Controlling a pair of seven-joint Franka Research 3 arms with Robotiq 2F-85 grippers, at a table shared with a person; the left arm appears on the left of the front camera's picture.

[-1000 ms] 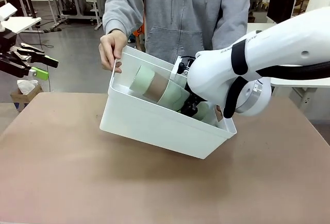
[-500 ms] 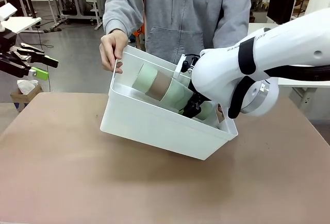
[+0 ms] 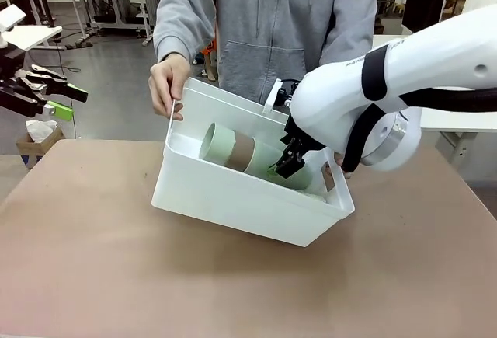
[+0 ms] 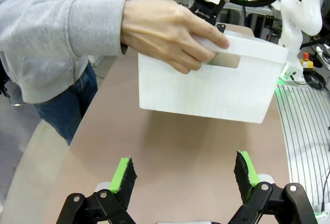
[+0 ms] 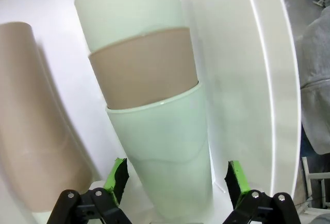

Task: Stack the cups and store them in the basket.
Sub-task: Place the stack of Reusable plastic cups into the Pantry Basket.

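- the basket (image 3: pixel 233 198) is held tilted above the brown table (image 3: pixel 116 276), its left end raised, with a person's hand (image 3: pixel 167 81) gripping the rim at that end; in the left wrist view the same hand (image 4: pixel 170 31) clasps the rim above the handle slot.
- a stack of cups (image 3: pixel 241 150) lies on its side inside the basket, mint green, tan-brown, then mint green; in the right wrist view the stack (image 5: pixel 149 110) runs up between the fingers, with another tan-brown cup (image 5: pixel 31 131) beside it.
- the right gripper (image 3: pixel 286 163) reaches down into the basket, its jaws spread wide on either side of the stack, green pads (image 5: pixel 117 177) clear of the cup walls.
- the left gripper (image 4: pixel 185 175) hangs off the table's left, jaws wide apart and holding nothing.
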